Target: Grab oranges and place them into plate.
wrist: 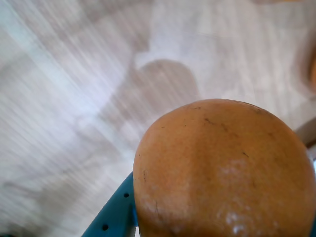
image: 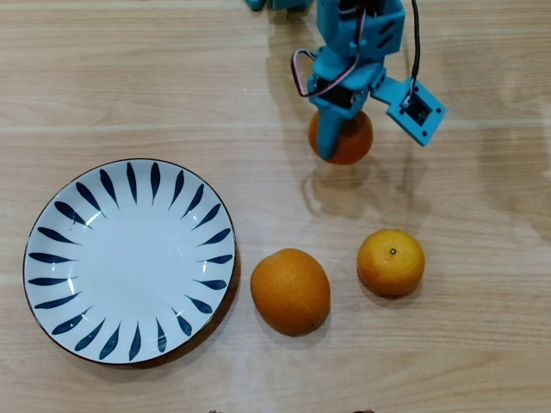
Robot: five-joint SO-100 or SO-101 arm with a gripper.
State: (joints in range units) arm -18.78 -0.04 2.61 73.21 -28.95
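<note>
Small deep orange fruit sits pinched in the blue pincer near top centre of the overhead view; it's off the bench. It fills the lower right of the wrist view, teal finger against its lower left. Large oval orange lies just right of the plate; yellower orange further right, apart from both.

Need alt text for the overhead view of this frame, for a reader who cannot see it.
A blue robot arm's gripper is closed on a small deep-orange orange near the top of a wooden table. Below it lie a large oval orange and a small yellower orange, with an empty white plate with blue leaf strokes at left.
</note>
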